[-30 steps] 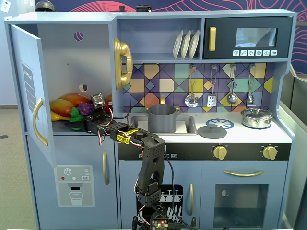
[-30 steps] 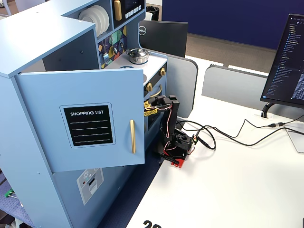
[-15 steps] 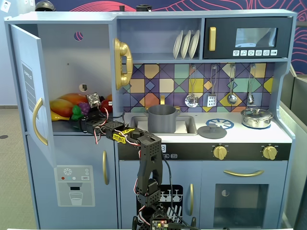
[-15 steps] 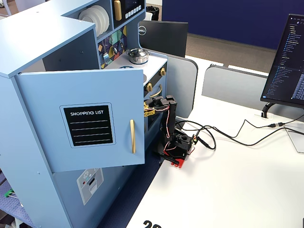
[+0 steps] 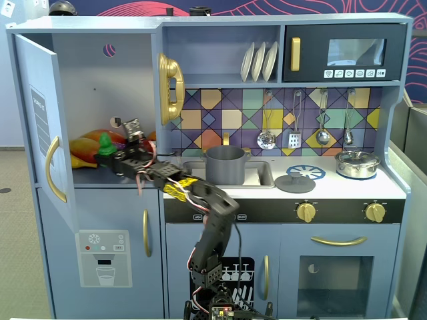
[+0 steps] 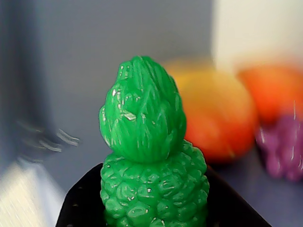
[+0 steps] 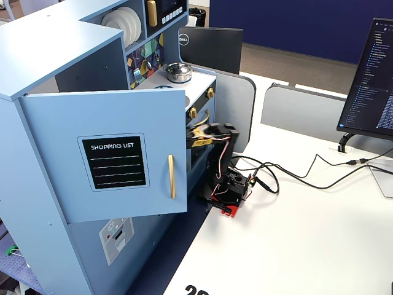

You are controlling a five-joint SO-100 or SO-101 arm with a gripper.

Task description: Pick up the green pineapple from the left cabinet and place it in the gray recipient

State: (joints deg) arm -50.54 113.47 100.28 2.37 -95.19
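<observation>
The green pineapple (image 5: 105,143) stands upright between my gripper's (image 5: 111,157) black jaws inside the left cabinet (image 5: 100,80), near the front of its shelf. Its door (image 5: 39,120) hangs open. In the wrist view the pineapple (image 6: 149,156) fills the middle, and my gripper (image 6: 154,201) is shut on its bumpy body from both sides. The gray recipient (image 5: 225,165) stands in the sink to the right of the cabinet, empty as far as I can see. In another fixed view the open door (image 7: 110,153) hides my gripper and the pineapple.
Orange-yellow toy mangoes (image 5: 88,148) lie behind the pineapple on the shelf, also in the wrist view (image 6: 215,113), with a purple grape bunch (image 6: 284,146) to the right. A flat gray lid (image 5: 295,182) and a shiny silver lidded pot (image 5: 357,163) sit on the counter.
</observation>
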